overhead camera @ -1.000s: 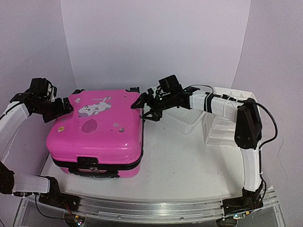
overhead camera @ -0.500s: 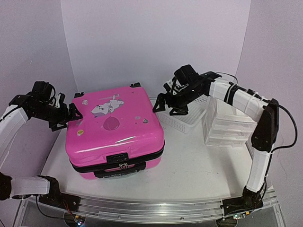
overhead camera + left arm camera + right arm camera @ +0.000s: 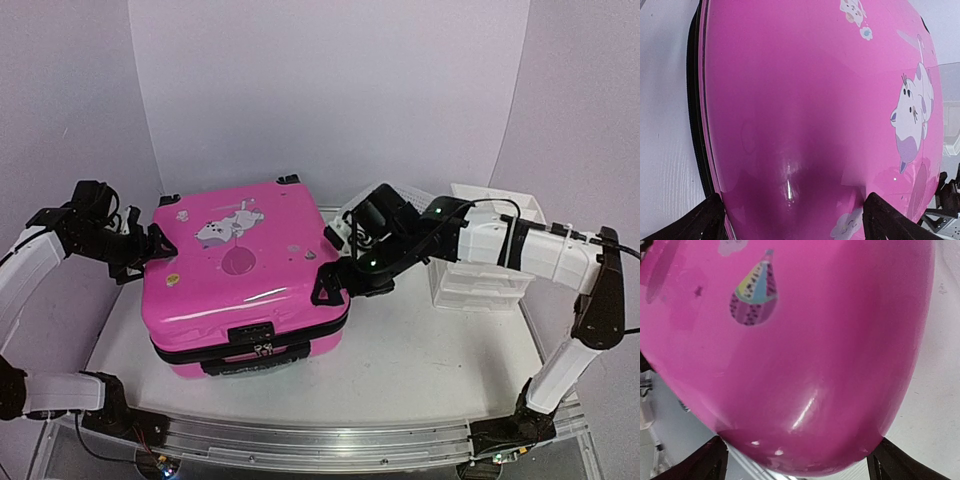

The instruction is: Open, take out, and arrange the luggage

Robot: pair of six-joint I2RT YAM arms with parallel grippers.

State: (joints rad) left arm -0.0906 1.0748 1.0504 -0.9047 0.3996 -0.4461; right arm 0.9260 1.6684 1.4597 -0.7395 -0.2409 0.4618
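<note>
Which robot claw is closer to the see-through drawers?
Right. The right gripper is at the pink suitcase's right edge, the drawers' side; the left gripper is across the suitcase at its left edge.

I'm working in a lab test cell: a plain white backdrop (image 3: 330, 90) wraps the far side of a white table (image 3: 430, 370), an aluminium rail (image 3: 320, 437) along its near edge.
</note>
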